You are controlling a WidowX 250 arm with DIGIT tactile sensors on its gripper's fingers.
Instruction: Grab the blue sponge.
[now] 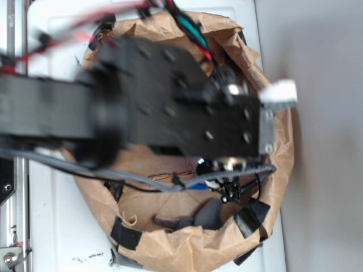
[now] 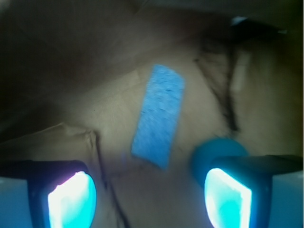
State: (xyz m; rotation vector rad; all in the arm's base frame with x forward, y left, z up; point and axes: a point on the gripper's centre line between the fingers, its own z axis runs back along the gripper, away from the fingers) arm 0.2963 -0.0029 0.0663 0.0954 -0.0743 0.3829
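The blue sponge [image 2: 159, 116] lies mid-frame above my gripper [image 2: 149, 194], apart. Its long axis runs nearly upright, tilted right. My jaws are spread, empty.

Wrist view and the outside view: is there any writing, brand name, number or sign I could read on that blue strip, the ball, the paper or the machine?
None can be read.
Blue sponge: only a speckled surface, no print.
Teal ball: plain.
Brown paper: no lettering shows.
Robot arm: blurred; screws and wires, no label legible.
Gripper: glowing finger pads, no markings.
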